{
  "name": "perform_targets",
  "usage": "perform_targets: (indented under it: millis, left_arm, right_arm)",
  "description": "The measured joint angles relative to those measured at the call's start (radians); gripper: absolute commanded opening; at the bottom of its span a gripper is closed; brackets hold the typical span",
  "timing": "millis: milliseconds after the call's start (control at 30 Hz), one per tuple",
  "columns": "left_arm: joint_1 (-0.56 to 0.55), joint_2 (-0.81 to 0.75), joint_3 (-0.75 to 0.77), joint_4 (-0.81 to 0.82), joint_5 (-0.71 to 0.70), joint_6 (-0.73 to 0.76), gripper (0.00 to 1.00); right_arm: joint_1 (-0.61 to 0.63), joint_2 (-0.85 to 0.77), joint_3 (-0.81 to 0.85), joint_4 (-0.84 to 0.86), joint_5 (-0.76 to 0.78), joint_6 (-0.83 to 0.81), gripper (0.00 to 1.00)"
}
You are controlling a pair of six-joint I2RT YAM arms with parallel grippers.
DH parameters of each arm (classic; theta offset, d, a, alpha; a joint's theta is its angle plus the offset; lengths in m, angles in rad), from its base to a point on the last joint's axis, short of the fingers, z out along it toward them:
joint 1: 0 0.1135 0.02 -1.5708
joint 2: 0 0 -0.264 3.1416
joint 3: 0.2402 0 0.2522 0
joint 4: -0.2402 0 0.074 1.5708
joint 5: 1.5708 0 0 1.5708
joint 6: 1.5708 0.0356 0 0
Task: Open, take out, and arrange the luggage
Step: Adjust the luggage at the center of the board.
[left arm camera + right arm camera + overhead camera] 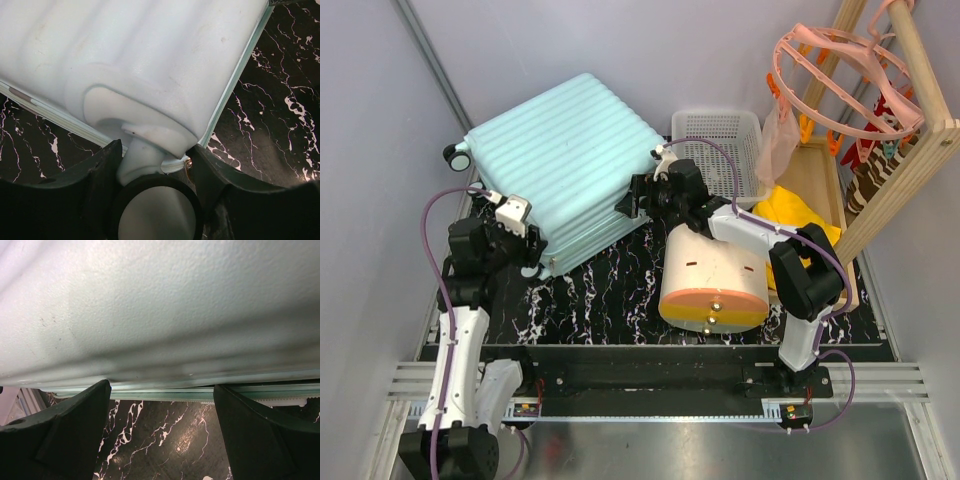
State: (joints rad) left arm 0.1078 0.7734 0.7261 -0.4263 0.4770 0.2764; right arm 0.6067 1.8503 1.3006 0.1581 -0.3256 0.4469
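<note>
The luggage (560,165), a pale mint-blue ribbed suitcase, lies flat and closed at the back left of the table. My left gripper (520,240) is at its near left corner. In the left wrist view the fingers (102,170) stand on either side of a corner wheel (155,210). Both touch the wheel's black rim, and a small gold zip pull (189,161) sits by the right fingertip. My right gripper (638,197) is at the suitcase's right edge. In the right wrist view it (162,390) is open, its tips against the zip seam (165,394), with only table between them.
A cream cylinder with an orange end (715,280) lies under the right arm. A white mesh basket (720,140) stands behind it. Yellow cloth (800,215), a wooden rack (910,110) and a pink hanger ring (840,70) crowd the right side. Black marble tabletop (610,290) shows in front.
</note>
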Motion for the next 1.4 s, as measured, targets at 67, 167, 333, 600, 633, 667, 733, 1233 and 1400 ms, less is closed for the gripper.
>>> perform_targets:
  millis: [67,167,333,600,633,667,733,1233,1400]
  left_arm:
    - [-0.007,-0.009,-0.004,0.001,-0.005,-0.005,0.0]
    - [-0.022,-0.031,-0.014,0.005,-0.016,-0.018,0.0]
    - [-0.053,-0.105,-0.059,0.031,-0.029,-0.049,0.0]
    - [-0.114,-0.225,-0.119,0.046,-0.056,-0.132,0.0]
    - [-0.117,-0.234,-0.123,0.047,-0.056,-0.141,0.0]
    - [-0.119,-0.243,-0.127,0.047,-0.056,-0.149,0.0]
    - [-0.12,-0.258,-0.132,0.047,-0.056,-0.165,0.0]
    - [-0.124,-0.318,-0.167,0.04,-0.02,-0.246,0.0]
    - [-0.144,-0.21,-0.127,0.062,-0.01,-0.282,0.0]
  right_arm:
    - [0.0,0.0,0.0,-0.002,0.001,0.0,0.93]
    - [0.0,0.0,0.0,-0.006,0.003,0.0,0.93]
    - [0.0,0.0,0.001,-0.015,0.011,-0.002,0.93]
    - [0.0,0.014,0.019,-0.034,-0.011,-0.008,0.93]
    - [0.0,0.019,0.025,-0.035,-0.016,-0.01,0.93]
    - [0.0,0.025,0.033,-0.037,-0.022,-0.012,0.93]
    - [-0.004,0.045,0.056,-0.043,-0.045,-0.017,0.93]
    - [-0.006,0.202,0.239,-0.042,-0.135,-0.005,0.91]
    - [-0.003,0.216,0.272,-0.066,-0.081,-0.005,0.92]
